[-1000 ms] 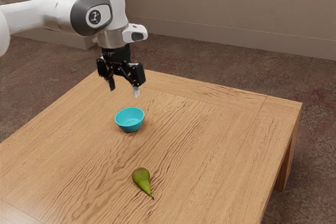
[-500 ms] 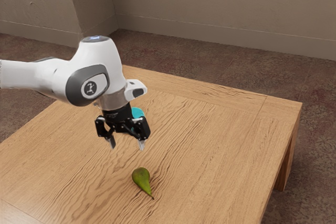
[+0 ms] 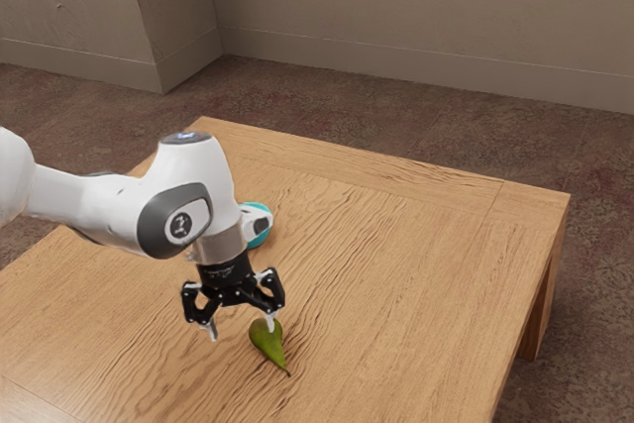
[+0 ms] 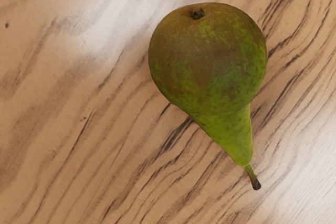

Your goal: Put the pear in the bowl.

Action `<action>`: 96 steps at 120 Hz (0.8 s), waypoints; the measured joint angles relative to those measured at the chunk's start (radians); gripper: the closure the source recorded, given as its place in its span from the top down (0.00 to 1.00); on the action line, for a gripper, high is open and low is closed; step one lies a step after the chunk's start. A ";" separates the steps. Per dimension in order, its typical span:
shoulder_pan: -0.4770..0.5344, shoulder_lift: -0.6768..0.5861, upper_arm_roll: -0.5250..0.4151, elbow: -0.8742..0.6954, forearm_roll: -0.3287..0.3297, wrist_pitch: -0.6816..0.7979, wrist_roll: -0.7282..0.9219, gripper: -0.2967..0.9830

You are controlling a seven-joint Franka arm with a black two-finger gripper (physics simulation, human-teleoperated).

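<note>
Wooden table (image 3: 426, 274) below, and my gripper (image 3: 242, 331) hovers, jaws well apart, close by the near pear (image 3: 265, 344); teal bowl (image 3: 259, 242) farther off, partly hidden!

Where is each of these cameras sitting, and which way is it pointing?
Exterior view: beside the robot, raised, looking down across the table toward the wall; the arm enters from the exterior view's left, ending in the open gripper, and partly hides the bowl.
Wrist view: on the arm's hand, looking down at the pear on the wood grain.
Shared: both show the pear and part of the table.
</note>
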 joint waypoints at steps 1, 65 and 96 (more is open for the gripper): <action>0.000 0.004 0.000 0.001 0.000 0.002 -0.003 0.77; 0.007 0.189 0.025 0.110 0.006 0.067 -0.111 0.62; 0.007 0.225 0.037 0.113 -0.001 0.096 -0.137 0.60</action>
